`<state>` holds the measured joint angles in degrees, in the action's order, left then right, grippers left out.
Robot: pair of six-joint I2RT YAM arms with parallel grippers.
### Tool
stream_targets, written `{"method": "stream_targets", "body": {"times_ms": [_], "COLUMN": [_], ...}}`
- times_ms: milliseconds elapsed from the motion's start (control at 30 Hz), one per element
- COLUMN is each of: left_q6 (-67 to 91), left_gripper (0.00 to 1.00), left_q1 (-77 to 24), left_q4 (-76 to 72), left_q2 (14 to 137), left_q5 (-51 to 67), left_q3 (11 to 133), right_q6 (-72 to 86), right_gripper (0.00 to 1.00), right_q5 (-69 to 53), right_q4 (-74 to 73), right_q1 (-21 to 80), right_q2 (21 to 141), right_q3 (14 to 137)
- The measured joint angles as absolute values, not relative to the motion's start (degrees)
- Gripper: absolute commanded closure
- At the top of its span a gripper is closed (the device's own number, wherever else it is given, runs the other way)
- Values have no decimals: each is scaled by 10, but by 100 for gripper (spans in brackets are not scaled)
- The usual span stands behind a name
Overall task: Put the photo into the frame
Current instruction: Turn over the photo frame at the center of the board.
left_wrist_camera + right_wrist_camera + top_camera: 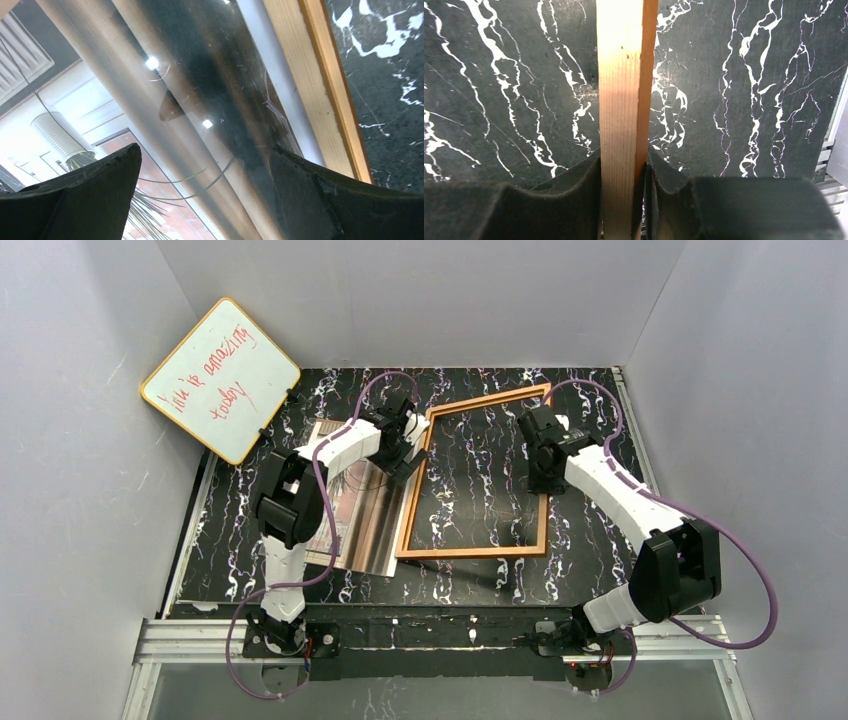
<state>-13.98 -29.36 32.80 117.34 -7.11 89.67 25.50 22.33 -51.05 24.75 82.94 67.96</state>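
**A:** Top external view first. Where do the two things lie?

**B:** The frame (pixel 470 552) is near the middle of the tabletop (pixel 460 585), its right side held up off it, turned a little, with one corner pointing toward the far right corner. The photo (pixel 365 530) lies on the left half of the tabletop, just beside the frame. Its right edge meets the frame's left rail. I cannot tell if it goes under the rail or only touches it.

**A:** Is anything inside the frame?

**B:** I believe not. Through the opening I see only the black marble pattern of the tabletop. So the main step is not yet done.

**A:** And the grippers?

**B:** The right gripper (pixel 546 475) is clamped on the frame's right rail. In the right wrist view its fingers (pixel 574 195) press the wood from both sides. The left gripper (pixel 408 445) hangs over the photo's right edge, near the frame's far left corner. Its jaws stand wide apart and hold nothing. In the left wrist view the glossy print lies below the fingers (pixel 90 200), and the wooden rail runs close beside it.

**A:** What is left, then?

**B:** Almost everything, in my judgement. The photo must be taken, brought into the opening and laid straight. I see no back board here, so I cannot say anything about closing. The whiteboard (pixel 220 380) at the far left corner has no part in this.
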Motion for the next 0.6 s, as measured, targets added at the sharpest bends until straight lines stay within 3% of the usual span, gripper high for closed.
{"method": "stream_targets", "body": {"times_ms": [600], "left_q6": [-159], "left_gripper": [2], "left_q1": [-301], "left_q4": [315], "left_q2": [1179], "left_q5": [-84], "left_q3": [887], "right_q6": [280], "right_gripper": [65], "right_q5": [240], "right_q4": [-446], "right_q1": [246], "right_q2": [940], "right_q3": [609]}}
